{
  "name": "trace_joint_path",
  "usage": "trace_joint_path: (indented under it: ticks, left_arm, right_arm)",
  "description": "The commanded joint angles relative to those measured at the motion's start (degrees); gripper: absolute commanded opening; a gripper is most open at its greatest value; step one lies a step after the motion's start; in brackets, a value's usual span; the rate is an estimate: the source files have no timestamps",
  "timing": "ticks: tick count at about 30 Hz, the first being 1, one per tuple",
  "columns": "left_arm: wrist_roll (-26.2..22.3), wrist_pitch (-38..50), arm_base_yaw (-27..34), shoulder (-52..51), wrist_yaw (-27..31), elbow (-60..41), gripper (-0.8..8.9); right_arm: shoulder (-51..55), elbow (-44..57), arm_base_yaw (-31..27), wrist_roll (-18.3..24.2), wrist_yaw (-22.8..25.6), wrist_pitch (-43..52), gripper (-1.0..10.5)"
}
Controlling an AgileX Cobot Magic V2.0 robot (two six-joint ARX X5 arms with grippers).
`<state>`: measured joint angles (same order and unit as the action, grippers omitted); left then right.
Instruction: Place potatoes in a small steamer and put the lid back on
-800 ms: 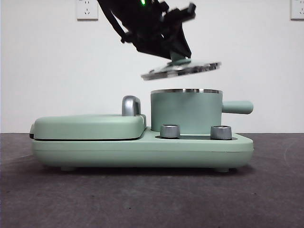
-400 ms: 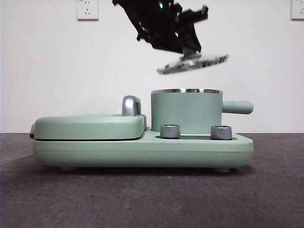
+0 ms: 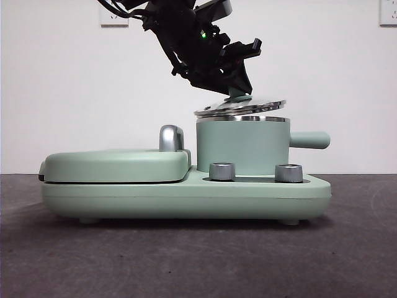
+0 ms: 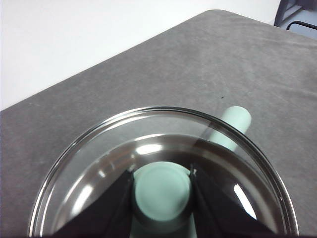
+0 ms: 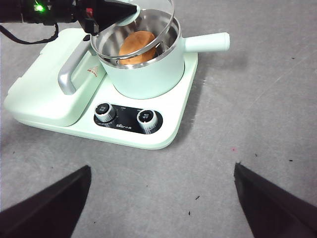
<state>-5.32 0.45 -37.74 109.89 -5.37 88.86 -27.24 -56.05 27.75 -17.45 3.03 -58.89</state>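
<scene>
Appliance (image 3: 186, 195): mint-green cooker base on the dark grey bench (image 3: 198, 261), with two steel dials (image 3: 222, 171) along its front edge. The flat hinged griddle plate (image 3: 115, 165) with a steel handle (image 3: 170, 138) fills the half beside the pot. Two wall sockets (image 3: 114, 12) show on the white wall behind.

Small steamer (image 3: 243, 146): upright on the base behind the dials, its straight side handle (image 3: 309, 139) level and pointing away from the griddle. Nothing stands between pot and lid.

Potato (image 5: 136, 46): tan-orange, lying inside the steamer, seen through the glass in the right wrist view; its long axis runs roughly across the pot, level.

Lid (image 3: 240, 107): just over the steamer's steel rim, slightly tilted, with the edge towards the griddle lower. Whether it touches the rim cannot be told. Half a second earlier it hung clearly higher and more steeply tilted; it has come down and flattened.

Left pincer (image 4: 161, 186): closed on the lid's mint-green knob (image 4: 162, 191), one jaw on each side, the arm reaching in from above the griddle side.

Right pincer (image 5: 161, 198): jaws wide apart, holding nothing, well back from the appliance above bare bench.
</scene>
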Motion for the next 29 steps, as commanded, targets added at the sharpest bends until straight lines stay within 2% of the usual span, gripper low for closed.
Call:
trace_joint_path:
  ticks: [1,10,14,25,27,29]
  left_arm:
    - [-0.6,1.4,-0.3,0.8,-1.2,1.9,0.13]
    - [-1.7,1.2,-0.5,1.8,-1.3,1.9,0.13]
    - [-5.9,-0.8,-0.9,1.8,-1.3,1.9,0.13]
    - [-6.9,-0.8,-0.9,3.2,-3.5,1.9,0.14]
    - [-6.9,-0.2,-1.0,3.5,-3.5,1.9,0.42]
    - [-6.9,0.2,-1.1,3.6,-3.5,1.9,1.15]
  right_arm:
    - [-0.3,-0.5,0.3,-0.6,0.1,0.6,4.6]
    - [-0.3,-0.5,0.3,-0.6,0.1,0.6,4.6]
    - [-0.3,-0.5,0.3,-0.6,0.1,0.6,4.6]
    - [-0.3,-0.5,0.3,-0.6,0.0,0.6,4.6]
    - [-0.3,-0.5,0.3,-0.6,0.0,0.6,4.6]
    - [-0.3,-0.5,0.4,-0.6,0.0,0.6,4.6]
